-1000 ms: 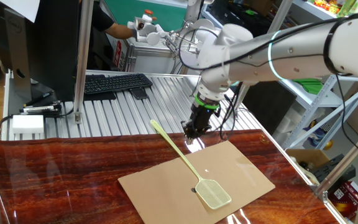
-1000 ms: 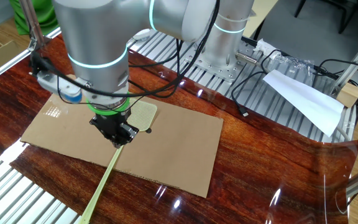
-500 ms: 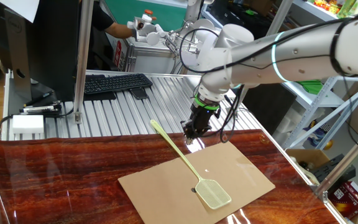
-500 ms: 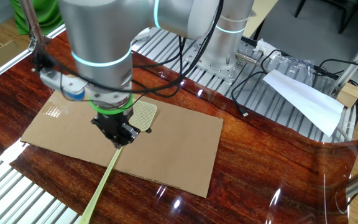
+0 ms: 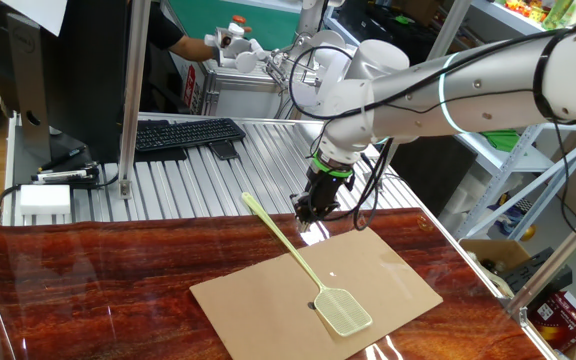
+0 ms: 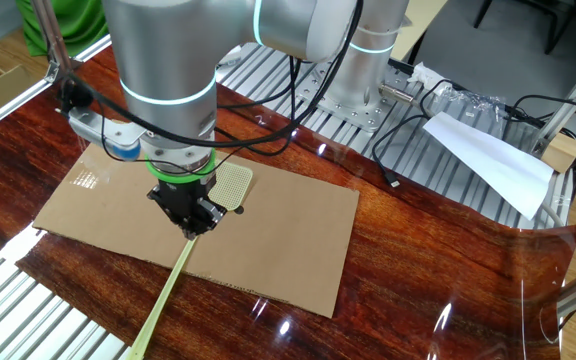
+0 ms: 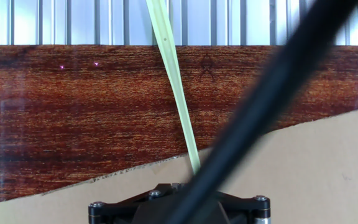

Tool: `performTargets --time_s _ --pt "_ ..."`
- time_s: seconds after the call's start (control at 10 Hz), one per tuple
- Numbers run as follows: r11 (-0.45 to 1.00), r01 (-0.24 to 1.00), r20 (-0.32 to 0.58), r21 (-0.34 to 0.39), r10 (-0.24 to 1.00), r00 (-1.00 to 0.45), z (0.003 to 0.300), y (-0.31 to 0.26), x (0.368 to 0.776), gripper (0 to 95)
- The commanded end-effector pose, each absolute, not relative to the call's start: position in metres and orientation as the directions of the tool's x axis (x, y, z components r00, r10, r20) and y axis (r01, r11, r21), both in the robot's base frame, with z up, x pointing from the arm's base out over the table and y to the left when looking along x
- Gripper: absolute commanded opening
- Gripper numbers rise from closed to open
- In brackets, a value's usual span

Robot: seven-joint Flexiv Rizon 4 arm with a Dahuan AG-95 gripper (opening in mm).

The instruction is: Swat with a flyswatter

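Note:
The pale yellow-green flyswatter (image 5: 343, 311) lies flat on a sheet of brown cardboard (image 5: 393, 270), its mesh head at the front and its thin handle running back-left over the wood. It also shows in the other fixed view (image 6: 231, 183) and, as a handle only, in the hand view (image 7: 176, 81). My gripper (image 5: 306, 213) hangs above the back edge of the cardboard with its fingers together and nothing in them. In the other fixed view the gripper (image 6: 194, 220) covers the handle just behind the head. The hand view shows the black gripper base (image 7: 135, 208).
A black keyboard (image 5: 183, 133), a white box (image 5: 45, 200) and a metal post (image 5: 128, 100) stand on the slatted metal surface behind. White paper (image 6: 488, 150) and cables lie by the arm's base. A blurred black cable (image 7: 272, 93) crosses the hand view.
The arm's upper links have shifted slightly. The gripper tip and the flyswatter have stayed in place.

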State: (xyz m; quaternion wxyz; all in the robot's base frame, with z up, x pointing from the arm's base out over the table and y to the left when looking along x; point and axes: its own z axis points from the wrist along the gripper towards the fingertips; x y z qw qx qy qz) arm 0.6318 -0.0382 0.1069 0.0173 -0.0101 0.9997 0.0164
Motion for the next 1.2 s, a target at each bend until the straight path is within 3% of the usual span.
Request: performTargets --time_s 0.1,1.2 --pt "0.999 -0.017 -0.037 0.027 -0.016 -0.999 0.1066 -0.0385 0.6287 0.0" --pt "1.000 0.016 -0.050 0.026 0.017 -0.999 0.1066 -0.0385 0.6287 0.0"
